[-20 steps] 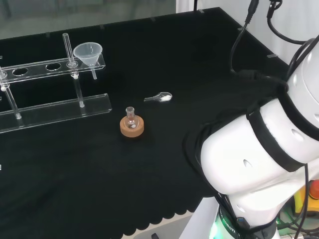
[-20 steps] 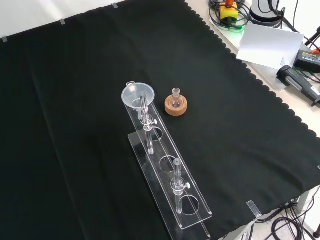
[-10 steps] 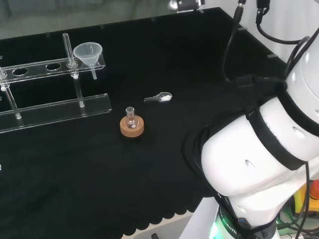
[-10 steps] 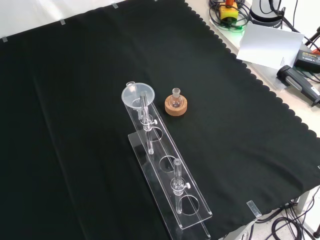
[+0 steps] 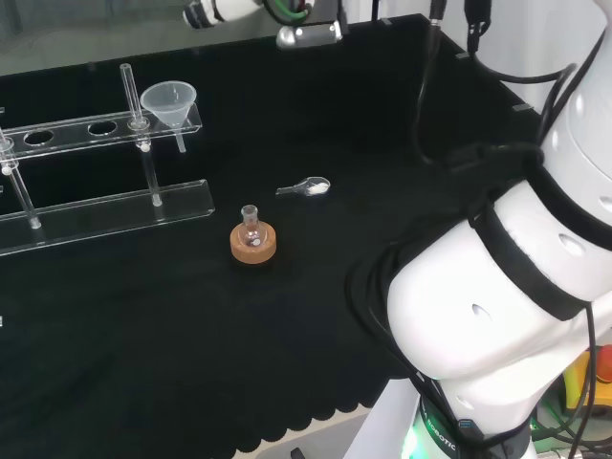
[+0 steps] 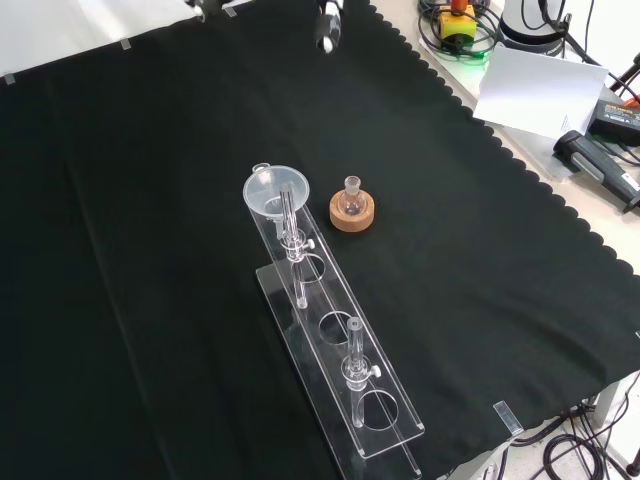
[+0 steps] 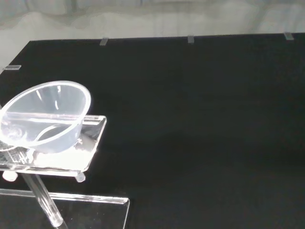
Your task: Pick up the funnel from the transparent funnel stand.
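In the head view, part of the hand [image 5: 215, 11] pokes in at the top edge, high above the tabletop [image 5: 382, 124] and well apart from the funnel [image 5: 169, 100]. The front view catches it at its own top edge [image 6: 327, 28]. Little of it is visible, but you can tell that it is open; it is grasping nothing that you can see.

The head view gives you a small spoon [image 5: 306, 186] lying on the cloth, right of centre. The front view adds a white sheet [image 6: 540, 90] and cables [image 6: 455, 25] off the cloth at upper right. The wrist view puts the funnel [image 7: 45, 117] close up, looking into its bowl.

A black cloth with a scalloped edge covers the tabletop, and pale tape tabs mark its far border.

The funnel [image 6: 277, 190] is clear, with a wide bowl and a thin stem. It sits in the end hole of the stand [image 5: 105, 206], at upper left in the head view and near the centre of the front view. Near that end of the stand, a small flask [image 6: 351, 195] rests on a cork ring [image 6: 352, 215].
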You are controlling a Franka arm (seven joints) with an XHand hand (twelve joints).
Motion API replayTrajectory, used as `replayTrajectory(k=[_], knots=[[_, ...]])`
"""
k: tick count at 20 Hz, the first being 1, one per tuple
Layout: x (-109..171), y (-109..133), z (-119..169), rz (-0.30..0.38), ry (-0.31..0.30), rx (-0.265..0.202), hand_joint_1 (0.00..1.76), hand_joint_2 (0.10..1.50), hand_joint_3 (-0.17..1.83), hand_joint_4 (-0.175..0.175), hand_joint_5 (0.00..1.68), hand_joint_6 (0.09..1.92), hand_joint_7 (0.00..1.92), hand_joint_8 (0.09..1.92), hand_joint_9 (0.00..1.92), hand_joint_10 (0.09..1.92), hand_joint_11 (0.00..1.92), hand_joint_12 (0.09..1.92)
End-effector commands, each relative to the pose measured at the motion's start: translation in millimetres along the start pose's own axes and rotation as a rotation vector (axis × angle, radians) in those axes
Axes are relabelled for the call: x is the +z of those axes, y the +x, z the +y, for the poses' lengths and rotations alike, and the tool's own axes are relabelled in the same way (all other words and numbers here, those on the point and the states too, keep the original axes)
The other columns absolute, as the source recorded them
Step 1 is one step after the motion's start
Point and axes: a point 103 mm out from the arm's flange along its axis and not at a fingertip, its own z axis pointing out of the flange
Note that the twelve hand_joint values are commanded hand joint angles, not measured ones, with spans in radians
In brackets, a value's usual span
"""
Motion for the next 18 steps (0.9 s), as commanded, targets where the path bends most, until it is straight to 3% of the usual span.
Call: replayTrajectory(k=[1,8,18], knots=[[21,28,15,-0.005,0.036,-0.005,0.27,0.62,0.07,0.071,0.00,0.09,0.00,0.09,0.00,0.09,0.00,0.36],[45,48,25,-0.014,0.087,-0.016,0.28,0.62,0.07,0.068,0.00,0.09,0.00,0.09,0.00,0.09,0.00,0.36],[71,75,28,-0.019,0.116,-0.020,0.29,0.62,0.07,0.064,0.00,0.09,0.00,0.09,0.00,0.09,0.00,0.37]])
